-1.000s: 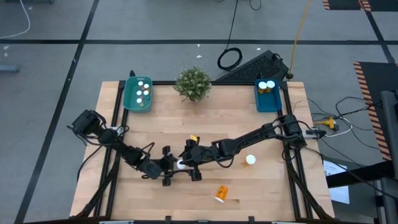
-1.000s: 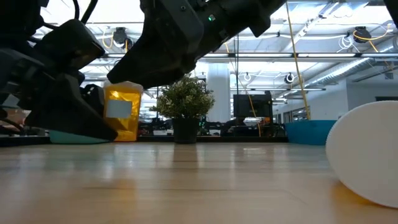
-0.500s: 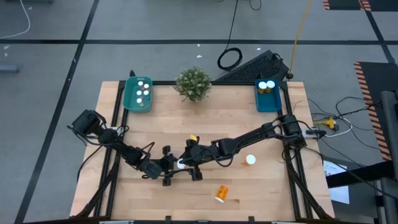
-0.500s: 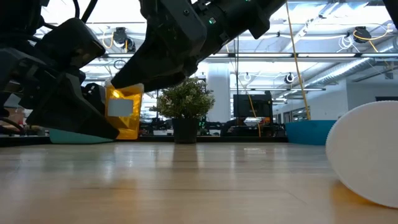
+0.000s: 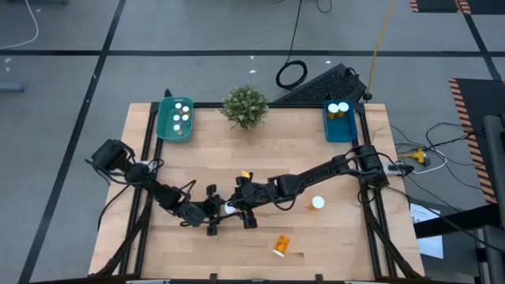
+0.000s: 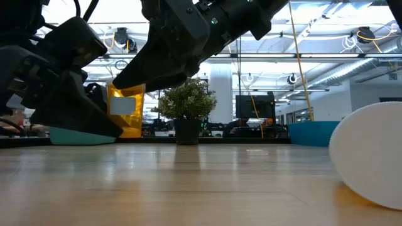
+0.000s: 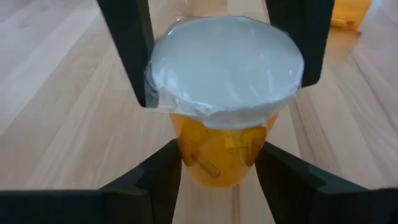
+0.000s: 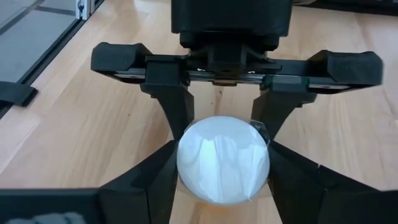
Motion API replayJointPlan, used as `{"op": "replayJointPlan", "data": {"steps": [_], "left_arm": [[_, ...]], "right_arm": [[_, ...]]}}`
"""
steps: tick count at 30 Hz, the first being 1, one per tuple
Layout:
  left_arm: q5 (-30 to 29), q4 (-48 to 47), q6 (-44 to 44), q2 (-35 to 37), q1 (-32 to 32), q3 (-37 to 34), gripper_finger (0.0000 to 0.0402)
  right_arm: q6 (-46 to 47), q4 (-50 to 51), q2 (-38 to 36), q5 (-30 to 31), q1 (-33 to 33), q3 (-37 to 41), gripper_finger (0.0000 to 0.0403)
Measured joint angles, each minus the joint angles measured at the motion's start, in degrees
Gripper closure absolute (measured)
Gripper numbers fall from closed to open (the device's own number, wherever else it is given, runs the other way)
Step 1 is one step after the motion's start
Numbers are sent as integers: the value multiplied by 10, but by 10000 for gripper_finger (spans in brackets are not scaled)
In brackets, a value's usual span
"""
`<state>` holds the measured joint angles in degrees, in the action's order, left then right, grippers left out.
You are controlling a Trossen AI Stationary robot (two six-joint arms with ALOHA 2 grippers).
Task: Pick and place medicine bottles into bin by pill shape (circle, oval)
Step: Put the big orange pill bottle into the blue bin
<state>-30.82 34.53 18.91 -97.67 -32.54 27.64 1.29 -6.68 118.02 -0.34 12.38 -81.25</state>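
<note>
Orange bottle (image 7: 224, 124) with a white cap is clamped from opposite sides by both the left pincer (image 5: 211, 211) and the right pincer (image 5: 241, 211), mid-counter near the front. Pale wood counter (image 5: 316, 166) also carries two loose bottles (image 5: 316, 203) (image 5: 280, 245), a plant (image 5: 245, 105), a teal bin (image 5: 175, 120) and a blue bin (image 5: 341, 122). Grey floor (image 5: 79, 79) surrounds it.

One camera is looking straight down; another is sitting level on the surface (image 6: 201, 188); both wrist cameras are facing one held bottle (image 7: 224, 93) up close.
</note>
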Motion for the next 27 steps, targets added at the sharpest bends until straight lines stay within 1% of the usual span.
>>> {"op": "replayJointPlan", "data": {"steps": [3,5,9,14,17,20,24,27], "left_arm": [[-12,-1,29,0,-1,0,202],[-18,-1,37,0,-2,0,194],[-41,-3,55,0,-7,0,160],[-44,-3,56,0,-9,0,115],[-51,-4,56,0,-9,0,97],[-52,-4,57,0,-9,0,91],[-52,-5,74,0,-10,0,89],[-52,-5,87,0,-10,0,89]], "right_arm": [[-1,2,-2,-1,0,0,193],[-4,16,-10,0,0,0,191],[-5,58,-35,-1,-2,0,195],[-6,123,-76,-1,-4,0,196],[-8,164,-102,1,-4,7,196],[-7,181,-137,3,-6,30,196],[9,191,-201,6,-16,85,196],[25,191,-264,33,-31,140,196]]}}
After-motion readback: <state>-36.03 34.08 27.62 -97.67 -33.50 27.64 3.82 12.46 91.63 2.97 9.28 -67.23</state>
